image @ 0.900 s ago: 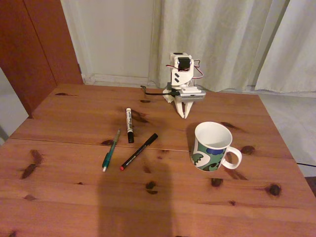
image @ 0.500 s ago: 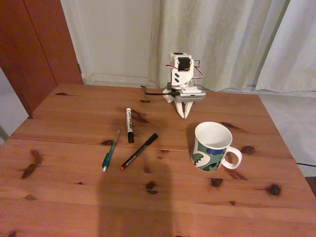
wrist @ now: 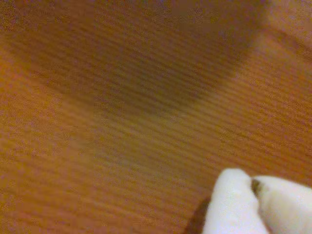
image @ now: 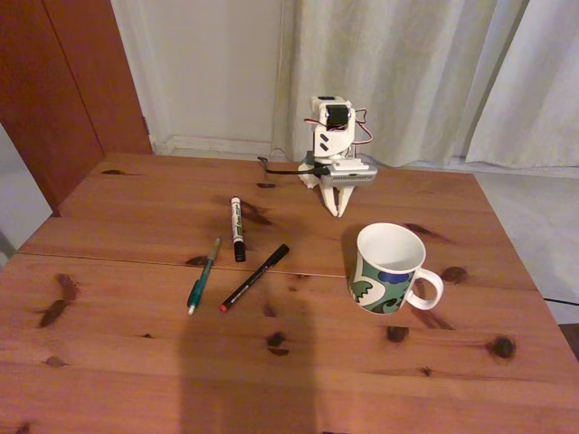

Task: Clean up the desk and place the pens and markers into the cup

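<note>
1. Pens and markers are all lying loose on the bench (image: pixel 109 362), grouped left of centre in the fixed view: the teal-green pen (image: pixel 204 274) furthest left with its white tip toward the camera, the white marker (image: pixel 237 228) with its black cap just beside it and a bit further back, and the thin black pen (image: pixel 254 278) angled diagonally with its red end toward the camera.
2. None of the three touch each other, though the marker's cap end and the black pen's far end come pretty close.
3. Cup (image: pixel 389 268) stands upright to the right of the pens, well apart from them, handle pointing right. Looks like nothing is inside, just white interior as far as I can see.
4. Arm (image: pixel 330 136) sits folded up at the back edge of the bench, in front of pale curtains (image: pixel 407 72). A dark cable (image: pixel 282 169) trails off its wrist camera to the left.
5. Tool (image: pixel 335 210) points down at a slight tilt with its tips at or nearly on the wood, behind the cup and pens. In the wrist view the tool (wrist: pixel 253 187) has its two white fingertips (wrist: pixel 229 204) pressed together over blurry wood grain, gripping nothing.
6. Nothing sits between the tool and the pens, only bare bench with knots and the seam.
</note>
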